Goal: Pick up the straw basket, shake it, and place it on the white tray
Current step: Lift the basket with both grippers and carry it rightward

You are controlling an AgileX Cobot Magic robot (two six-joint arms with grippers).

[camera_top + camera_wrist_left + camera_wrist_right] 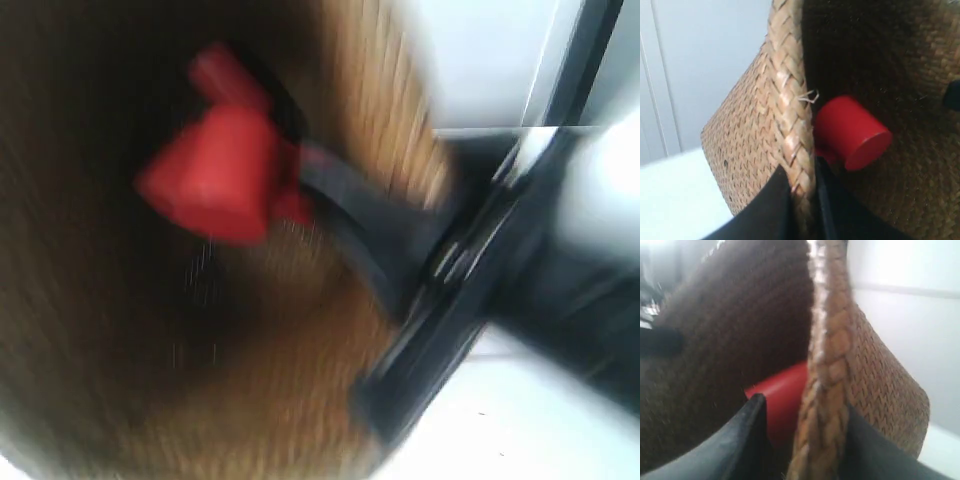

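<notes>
Straw basket (747, 145), one, brown and herringbone-woven with a thick braided rim, is pinched between two pairs of jaws. The left gripper (802, 180) and right gripper (807, 410) each clamp that rim, one black finger inside, one outside. Several smooth red cylinders lie inside, one just beside the left jaws (exterior view badly blurred).

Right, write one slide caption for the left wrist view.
Left gripper pinches the braided rim of the straw basket, with red cylinders inside.
</notes>
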